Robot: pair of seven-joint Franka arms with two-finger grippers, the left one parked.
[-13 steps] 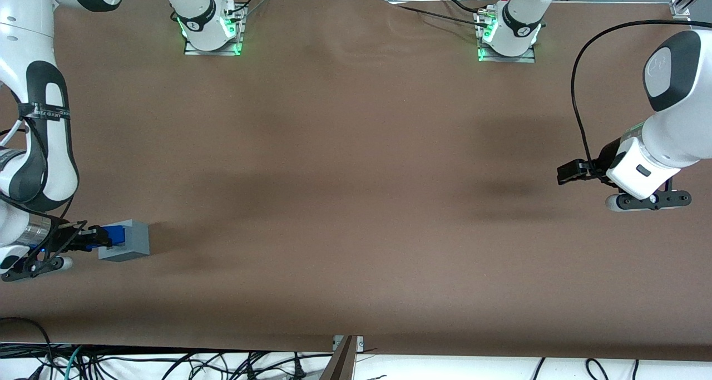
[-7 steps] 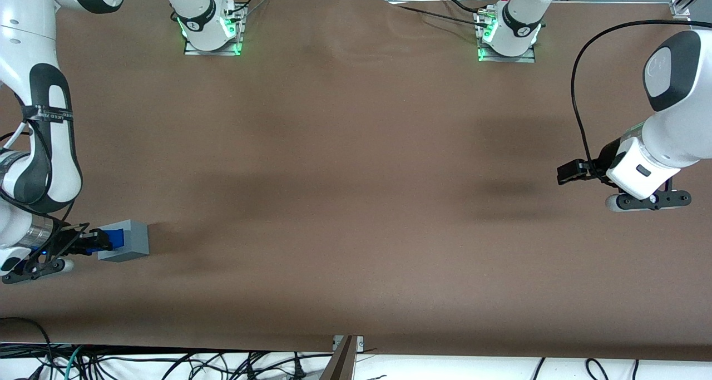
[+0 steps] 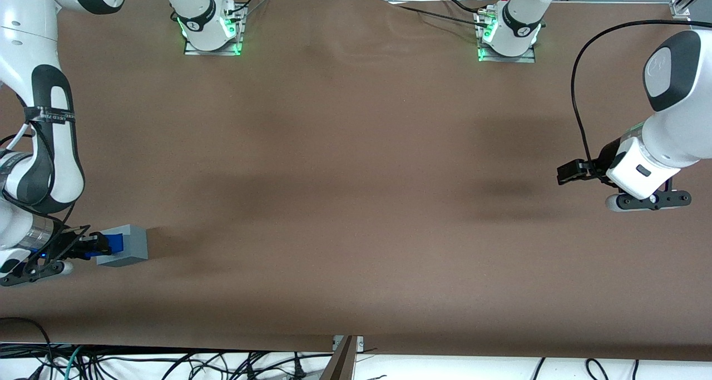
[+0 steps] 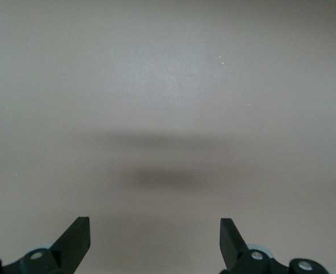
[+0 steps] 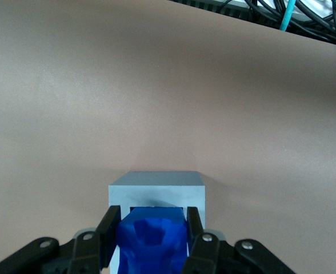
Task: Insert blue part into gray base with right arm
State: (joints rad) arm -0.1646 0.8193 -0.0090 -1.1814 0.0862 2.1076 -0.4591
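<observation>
The gray base [image 3: 127, 245] stands on the brown table at the working arm's end, fairly near the front camera. The blue part [image 3: 114, 242] sits at the base's top recess, between my gripper's fingers. My right gripper [image 3: 102, 243] is shut on the blue part and holds it directly over the base. In the right wrist view the blue part [image 5: 152, 240] fills the gap between the two black fingers [image 5: 107, 229], and its leading end lies in the square recess of the gray base [image 5: 156, 185]. My gripper [image 5: 151, 225] hides most of the recess.
The brown table [image 3: 356, 191] stretches toward the parked arm's end. Two arm mounts with green lights [image 3: 210, 32] stand at the table's edge farthest from the front camera. Cables [image 5: 288, 17] lie off the table edge nearest the front camera.
My gripper and the blue part have moved slightly toward the front camera. The blue part shows about as much above the gray base as before, and the base has shifted a little with it.
</observation>
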